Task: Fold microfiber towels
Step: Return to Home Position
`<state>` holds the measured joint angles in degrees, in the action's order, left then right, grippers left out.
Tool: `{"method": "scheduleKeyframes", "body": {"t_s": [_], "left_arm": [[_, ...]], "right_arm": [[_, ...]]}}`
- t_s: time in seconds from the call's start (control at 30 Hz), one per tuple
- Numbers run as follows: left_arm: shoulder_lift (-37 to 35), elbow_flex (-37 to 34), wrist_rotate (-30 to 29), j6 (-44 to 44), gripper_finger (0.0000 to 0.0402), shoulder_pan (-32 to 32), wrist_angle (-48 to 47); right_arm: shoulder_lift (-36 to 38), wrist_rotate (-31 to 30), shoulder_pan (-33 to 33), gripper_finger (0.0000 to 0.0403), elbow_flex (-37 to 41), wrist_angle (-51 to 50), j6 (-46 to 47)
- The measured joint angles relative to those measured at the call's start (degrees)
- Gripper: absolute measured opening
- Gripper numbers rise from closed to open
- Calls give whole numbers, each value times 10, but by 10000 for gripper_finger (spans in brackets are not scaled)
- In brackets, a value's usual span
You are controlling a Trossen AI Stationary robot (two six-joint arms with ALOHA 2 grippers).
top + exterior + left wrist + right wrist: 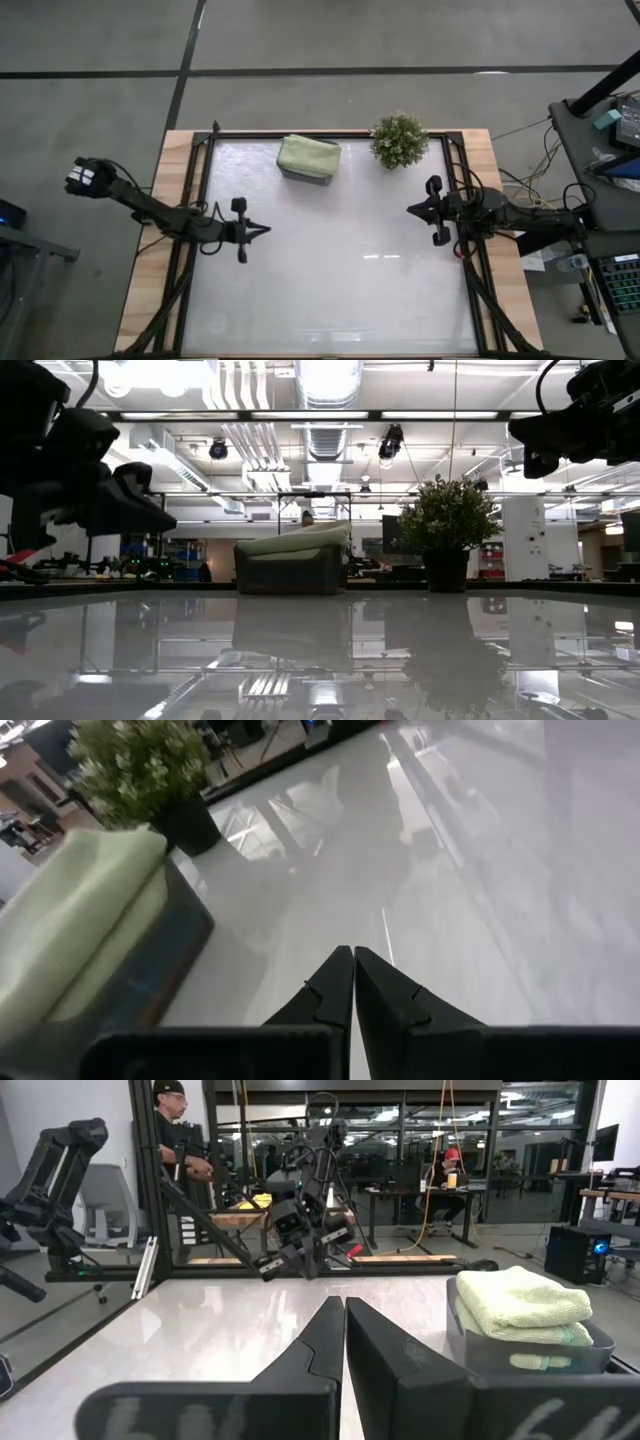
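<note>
L gripper [262, 229]: hangs above the table [330, 300] on its left side, tip aimed twd centre. Fingers pinched fully together w/ nothing btwn them, per left wrist view. Not touching anything.

Mid-back of table: dark tray [303, 178] w/ folded green towel [309, 153] on top, heaped above the rim. Low view shows it bulging over the tray walls. Right wrist view shows a thin teal edge under the green, so prob more cloths stacked beneath; can't tell how many. No loose cloth on the table surface in any view.

Plant [399, 140]: just right of tray at the back edge, upright, not touching tray.

R gripper [412, 209]: above table's right side, tip aimed twd centre, facing L gripper and well apart from it. Fingers likewise closed tip to tip, empty, per right wrist view.

Step (judgement): folding + binning looks done. Both arms sit out at the sides, away from the tray, at or near a parked pose. So this reads as the return-to-rest step, task approx complete.

Next move (judgement): little needed, just settle both arms to rest w/o swinging over tray or plant. No grasp reqd, closed fingers are fine. If another cloth is due, it isn't in view.
</note>
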<state>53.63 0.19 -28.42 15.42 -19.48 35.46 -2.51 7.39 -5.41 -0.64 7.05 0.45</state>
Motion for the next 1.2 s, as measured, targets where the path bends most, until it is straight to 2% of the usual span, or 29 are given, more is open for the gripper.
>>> {"method": "scheduleKeyframes", "body": {"t_s": [0.8, 1.2], "left_arm": [[189, 11, 0, -6, 0, 0, 11], [207, 35, 0, -2, 0, 0, 2]], "right_arm": [[0, 0, 0, 9, 0, 0, 0], [0, 0, 0, 9, 0, 0, 0]]}}
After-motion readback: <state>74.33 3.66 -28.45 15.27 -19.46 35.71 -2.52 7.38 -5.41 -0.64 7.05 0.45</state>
